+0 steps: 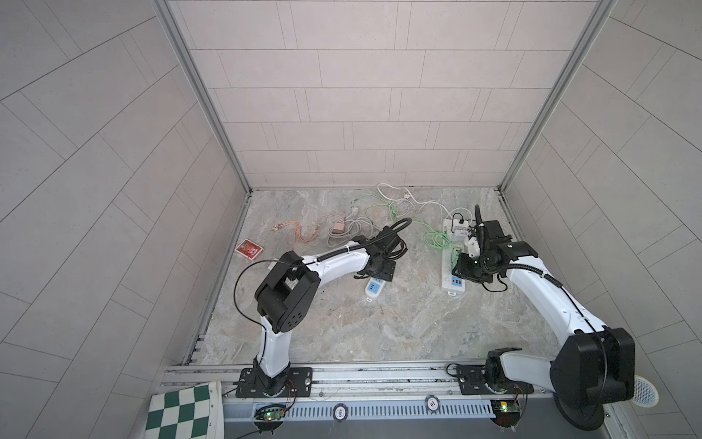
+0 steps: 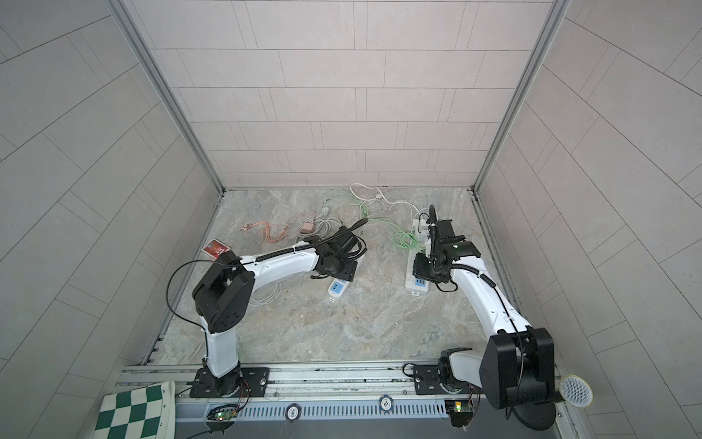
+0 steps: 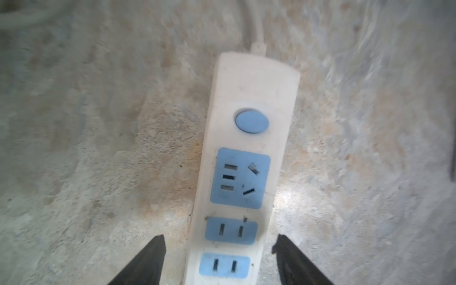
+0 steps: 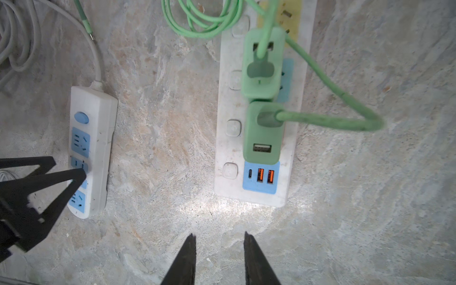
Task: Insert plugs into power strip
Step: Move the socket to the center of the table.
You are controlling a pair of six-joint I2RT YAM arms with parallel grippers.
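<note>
Partly done: two green plugs (image 4: 262, 133) seated in big strip (image 4: 228, 103).
Pink plug (image 1: 337, 228) loose on worktop (image 1: 380, 323); small strip (image 3: 249, 86) bare, left hand (image 3: 218, 243) wide astride it; right hand (image 4: 218, 235) narrow, empty.

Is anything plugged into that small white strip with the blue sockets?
Empty. The small strip shows bare slots in every blue socket visible in the wrist views; no plug sits in it.

Both top views look steeply down from above the base rail (image 1: 361, 374), taking in the whole marble tabletop (image 1: 380, 330). Each wrist camera faces down close above it; both share the small power strip (image 3: 249, 143).
</note>
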